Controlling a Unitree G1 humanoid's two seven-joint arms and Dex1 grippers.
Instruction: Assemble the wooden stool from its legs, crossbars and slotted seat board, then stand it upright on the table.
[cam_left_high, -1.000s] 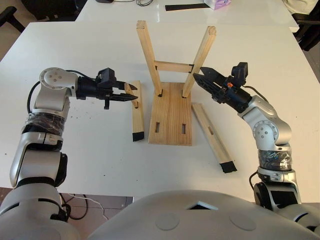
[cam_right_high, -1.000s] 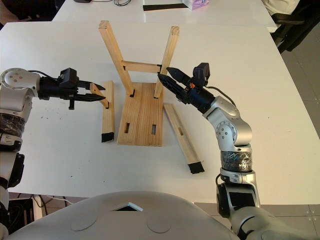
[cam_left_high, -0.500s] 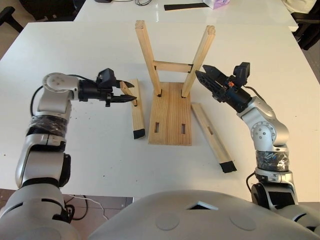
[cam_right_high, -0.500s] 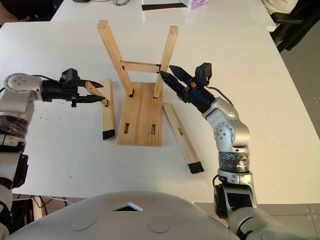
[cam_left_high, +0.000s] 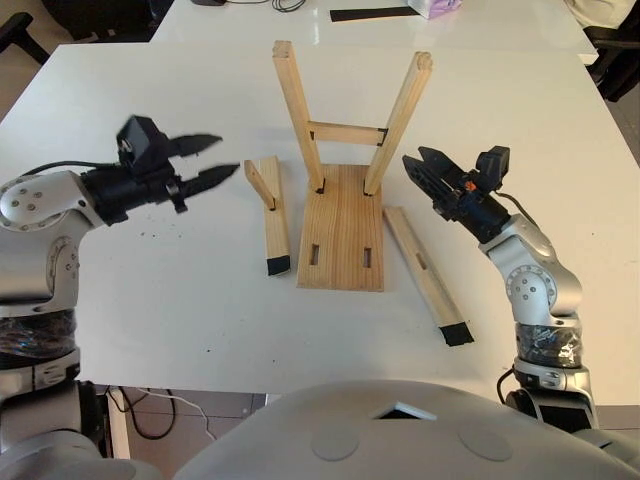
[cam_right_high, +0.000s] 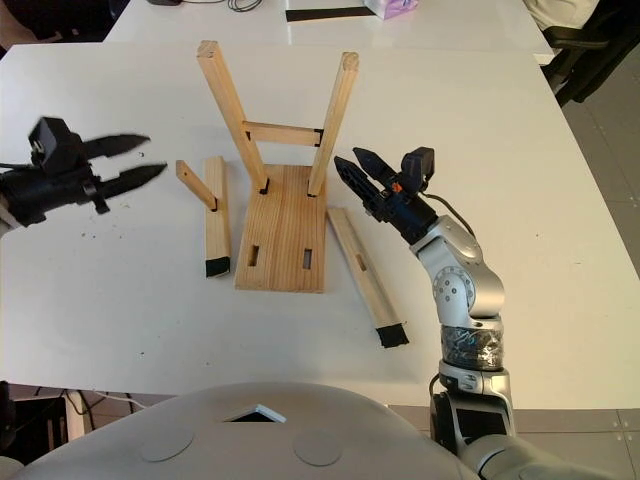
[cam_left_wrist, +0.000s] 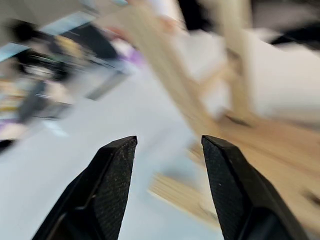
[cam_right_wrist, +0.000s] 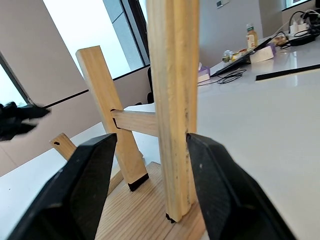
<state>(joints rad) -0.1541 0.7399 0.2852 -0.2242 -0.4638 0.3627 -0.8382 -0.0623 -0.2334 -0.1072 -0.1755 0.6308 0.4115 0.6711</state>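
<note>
- Roughly half built, to judge by the spread on the white counter (cam_left_high: 200, 300): two legs in, two out, nothing turned the right way up.
- Lying flat at mid-counter, the slotted seat board (cam_left_high: 340, 235): pale wood, grain running front to back, underside up.
- Rising from its far end, two seated legs (cam_left_high: 297, 110) and (cam_left_high: 400, 115), joined partway up by one crossbar (cam_left_high: 345, 132); looks firm, though the fit in the slots is too small to judge.
- Left to fit: a loose leg (cam_left_high: 272, 225) lying just beside the board's left edge, black-capped at its near end, with a short crossbar (cam_left_high: 260, 183) sticking up at a slant from its far end.
- Also left to fit: a second loose leg (cam_left_high: 422, 272) lying at an angle just off the board's right edge, black cap nearest, a small slot in its upper face.
- Left tool (cam_left_high: 225, 153): part open, holding nothing, raised over bare counter well to the left of the first loose leg.
- Right tool (cam_right_high: 349, 157): part open, empty, pointed at the middle of the right seated leg, near it but apart.
- Still open: the near pair of slots (cam_left_high: 315, 254) and (cam_left_high: 367, 256), waiting for the loose legs; after that, flipping the stool onto its feet.
</note>
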